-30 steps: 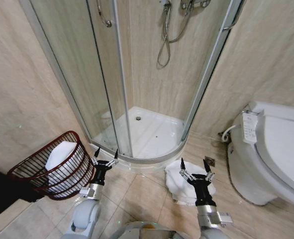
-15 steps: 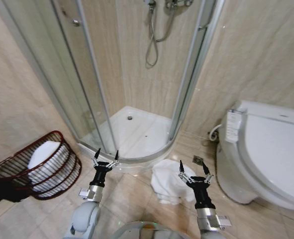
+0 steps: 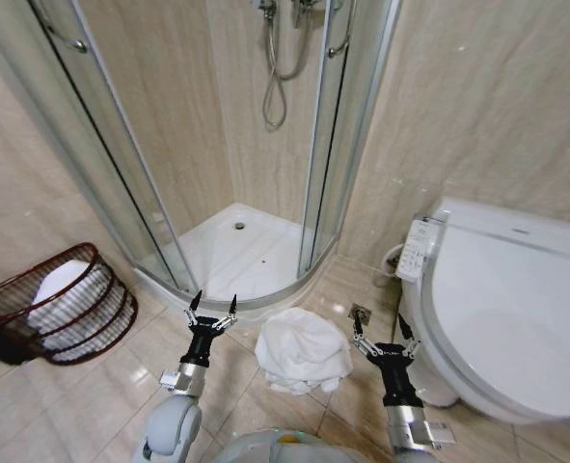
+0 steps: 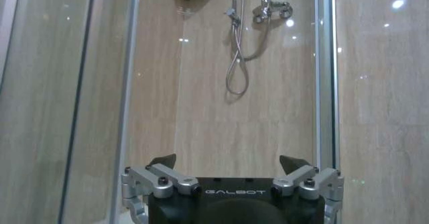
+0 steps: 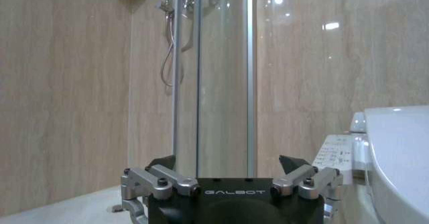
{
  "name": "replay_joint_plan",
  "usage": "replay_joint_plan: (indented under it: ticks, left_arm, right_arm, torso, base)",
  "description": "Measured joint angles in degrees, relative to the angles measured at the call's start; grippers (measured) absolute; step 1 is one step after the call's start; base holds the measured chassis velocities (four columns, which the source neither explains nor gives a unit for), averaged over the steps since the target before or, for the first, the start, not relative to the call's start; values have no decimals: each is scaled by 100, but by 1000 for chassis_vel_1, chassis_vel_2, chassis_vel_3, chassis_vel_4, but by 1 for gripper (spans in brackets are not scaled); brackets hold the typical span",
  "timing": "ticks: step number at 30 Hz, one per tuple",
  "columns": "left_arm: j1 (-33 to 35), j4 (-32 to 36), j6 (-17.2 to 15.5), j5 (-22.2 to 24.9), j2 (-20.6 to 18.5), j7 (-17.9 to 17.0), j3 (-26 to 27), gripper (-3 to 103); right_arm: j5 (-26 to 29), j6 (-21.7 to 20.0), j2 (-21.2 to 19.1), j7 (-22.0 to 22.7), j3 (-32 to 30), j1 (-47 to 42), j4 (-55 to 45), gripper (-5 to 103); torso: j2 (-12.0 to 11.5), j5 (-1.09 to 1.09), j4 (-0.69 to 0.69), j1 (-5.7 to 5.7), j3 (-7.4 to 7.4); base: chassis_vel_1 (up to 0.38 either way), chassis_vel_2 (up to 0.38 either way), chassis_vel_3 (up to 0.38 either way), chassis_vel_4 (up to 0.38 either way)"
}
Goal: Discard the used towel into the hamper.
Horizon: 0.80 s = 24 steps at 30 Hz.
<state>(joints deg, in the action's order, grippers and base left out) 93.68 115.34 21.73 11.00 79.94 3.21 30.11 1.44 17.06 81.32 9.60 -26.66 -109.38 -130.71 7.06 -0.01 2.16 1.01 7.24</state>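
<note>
"GALBOT" is printed on both wrists. The crumpled white towel [image 3: 302, 349] lies on the floor between the released, empty left gripper [image 3: 213, 309] and right gripper [image 3: 380, 328]; the hamper [image 3: 58, 304], tilted, sits far left

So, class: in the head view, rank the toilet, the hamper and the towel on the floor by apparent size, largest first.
1. Toilet
2. Hamper
3. Towel, though it looks close to the hamper, which the frame edge cuts off, so that order is unsure.
</note>
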Motion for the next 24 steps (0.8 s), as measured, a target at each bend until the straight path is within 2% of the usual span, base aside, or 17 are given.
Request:
replay_joint_plan:
  ticks: [9,17,24]
  left_arm:
    - [-48,-49,15,16,-10,-2,-5,100]
    - [-60,-51,17,71,-33,-2,-9,100]
    - [-76,-30,-129,199,-60,-245,-12,100]
  right_arm:
    - [90,-111,-35,-57,-15,113,50,100]
    - [24,-152,-3,-32,15,108,94,100]
    - [-66,-235,36,-89,37,51,140,100]
  torso:
    - [0,1,0,0,0]
    - [0,1,0,0,0]
    - [-1,0,0,1,2]
  base:
    - [32,21,-35,-29]
    - [-106,56,88,-68]
    - [-77,81,70,-78]
